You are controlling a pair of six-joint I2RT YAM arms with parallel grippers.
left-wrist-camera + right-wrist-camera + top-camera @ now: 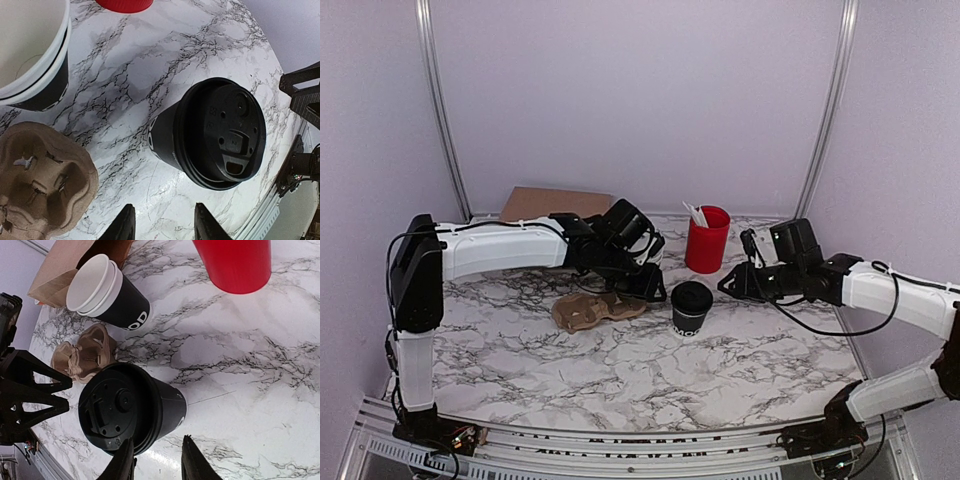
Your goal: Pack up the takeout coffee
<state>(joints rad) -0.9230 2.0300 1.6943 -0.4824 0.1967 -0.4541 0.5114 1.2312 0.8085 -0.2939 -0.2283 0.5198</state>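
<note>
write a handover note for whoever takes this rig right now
Left pincer: open, empty, above the table near the cup.
Right pincer: open, empty, close beside the cup.
Small black paper coffee cup with a round black plastic lid: upright on the white marbled table, between the arms.
Brown moulded pulp cup carrier: to its left, apart, no cup in it.
Done: lid on.
Left: grasp the cup, pack it.
</note>
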